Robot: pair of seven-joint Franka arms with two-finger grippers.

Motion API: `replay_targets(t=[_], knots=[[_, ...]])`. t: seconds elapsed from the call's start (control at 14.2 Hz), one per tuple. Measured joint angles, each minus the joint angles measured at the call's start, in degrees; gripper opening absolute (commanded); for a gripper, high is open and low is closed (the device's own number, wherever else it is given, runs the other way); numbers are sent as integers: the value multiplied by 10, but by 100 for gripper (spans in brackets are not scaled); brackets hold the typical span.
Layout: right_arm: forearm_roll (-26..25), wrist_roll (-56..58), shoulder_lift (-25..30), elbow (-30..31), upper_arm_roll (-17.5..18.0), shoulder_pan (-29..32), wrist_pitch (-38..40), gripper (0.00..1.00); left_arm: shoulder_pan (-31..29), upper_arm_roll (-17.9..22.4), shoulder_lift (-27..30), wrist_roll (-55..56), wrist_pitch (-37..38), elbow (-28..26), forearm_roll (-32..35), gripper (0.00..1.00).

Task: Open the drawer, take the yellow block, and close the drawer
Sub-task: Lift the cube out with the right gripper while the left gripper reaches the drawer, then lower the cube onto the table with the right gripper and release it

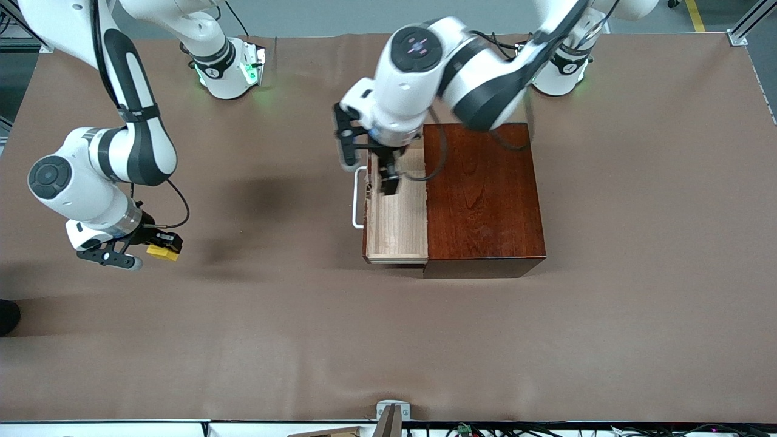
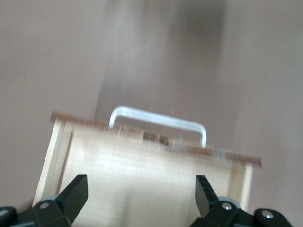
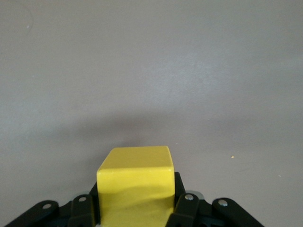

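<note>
The dark reddish-brown box (image 1: pixel 482 194) stands mid-table. Its light wooden drawer (image 1: pixel 397 224) is pulled out toward the right arm's end, and the tray looks empty. The white bar handle (image 1: pixel 358 197) is on the drawer's front. My left gripper (image 1: pixel 388 181) is open and empty over the drawer's tray. In the left wrist view the tray (image 2: pixel 142 165) and handle (image 2: pixel 158 122) lie under the open left gripper (image 2: pixel 141 187). My right gripper (image 1: pixel 155 249) is shut on the yellow block (image 1: pixel 162 252), well above the table toward the right arm's end. The block (image 3: pixel 136 184) fills the right gripper (image 3: pixel 136 201).
Brown cloth covers the table (image 1: pixel 388 340). The box is the only large object. A small grey fixture (image 1: pixel 391 413) sits at the table edge nearest the front camera.
</note>
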State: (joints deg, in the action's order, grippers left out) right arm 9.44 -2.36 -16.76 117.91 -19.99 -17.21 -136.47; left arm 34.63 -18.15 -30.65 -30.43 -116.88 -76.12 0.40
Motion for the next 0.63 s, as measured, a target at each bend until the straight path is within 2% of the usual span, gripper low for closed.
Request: replay_targets(t=[0.14, 0.28, 0.63], knots=[[36, 60, -16, 1, 0, 10, -19, 0, 21, -1, -37, 0, -57, 13, 0, 100], [49, 82, -41, 0, 0, 16, -40, 0, 36, -1, -64, 0, -101, 17, 0, 100], [51, 91, -99, -35, 2, 19, -49, 0, 43, 9, -113, -58, -127, 20, 0, 100]])
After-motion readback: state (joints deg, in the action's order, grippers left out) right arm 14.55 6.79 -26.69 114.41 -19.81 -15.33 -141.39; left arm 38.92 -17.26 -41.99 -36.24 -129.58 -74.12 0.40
